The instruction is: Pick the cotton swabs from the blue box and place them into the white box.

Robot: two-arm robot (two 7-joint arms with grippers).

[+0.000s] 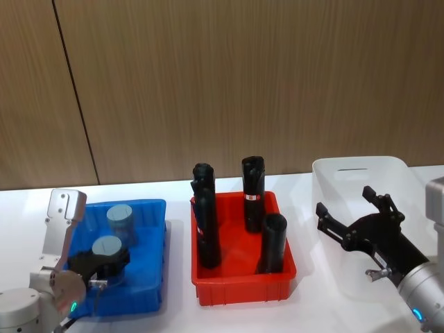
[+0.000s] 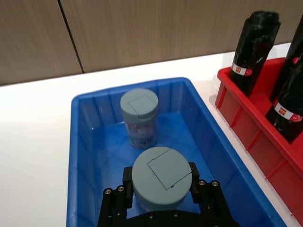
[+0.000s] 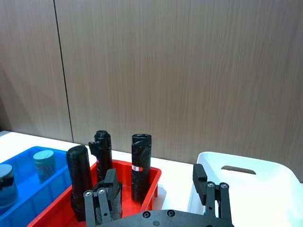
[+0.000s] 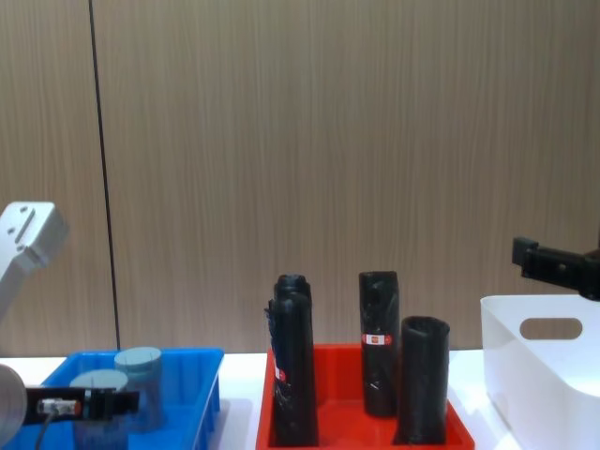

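Note:
Two cotton swab jars stand in the blue box (image 1: 142, 204). The near jar (image 1: 106, 245) (image 2: 163, 163) sits between the black fingers of my left gripper (image 1: 104, 259) (image 2: 161, 182), which press on its sides. The far jar (image 1: 119, 218) (image 2: 139, 111) stands free behind it. Low at the left of the chest view are both jars (image 4: 139, 361) and the left gripper (image 4: 89, 403). My right gripper (image 1: 345, 202) (image 3: 156, 187) is open and holds nothing, above the white box (image 1: 361, 165) (image 3: 246, 165) (image 4: 544, 375).
A red tray (image 1: 243, 288) with several upright black rolls (image 1: 254, 191) stands between the blue box and the white box. A wooden wall runs behind the white table.

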